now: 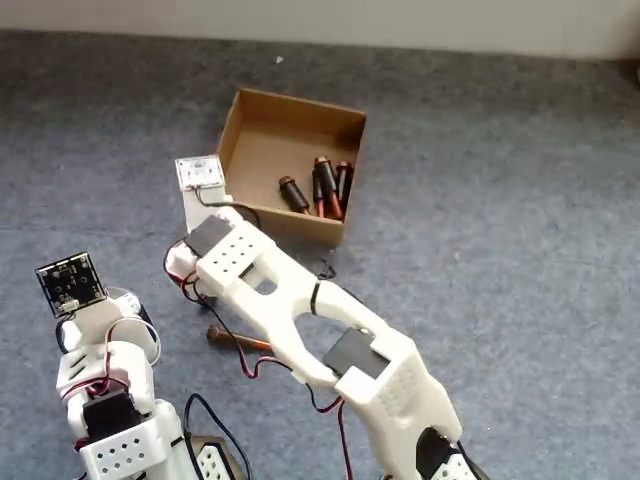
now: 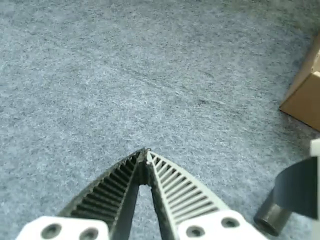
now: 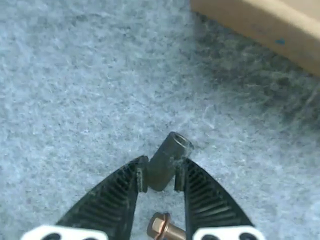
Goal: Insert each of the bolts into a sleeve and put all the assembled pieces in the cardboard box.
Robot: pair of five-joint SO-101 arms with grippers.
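The right gripper (image 3: 161, 175) is part open over a small dark metal tube sleeve (image 3: 170, 156) on the soft grey carpet (image 3: 75, 75), near the brown cardboard box (image 3: 260, 25). A shiny copper bolt (image 3: 160, 226) lies close by. The left gripper (image 2: 146, 156) is squeezed tight on nothing.

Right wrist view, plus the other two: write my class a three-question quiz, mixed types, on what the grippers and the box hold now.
1. True or false: the box is empty.
2. The right gripper holds: A a screwdriver, B a sleeve, C nothing.
3. Fill in: the left gripper is ____ (open or shut).
Key: 1 false, it holds assembled pieces; 2 C; 3 shut.
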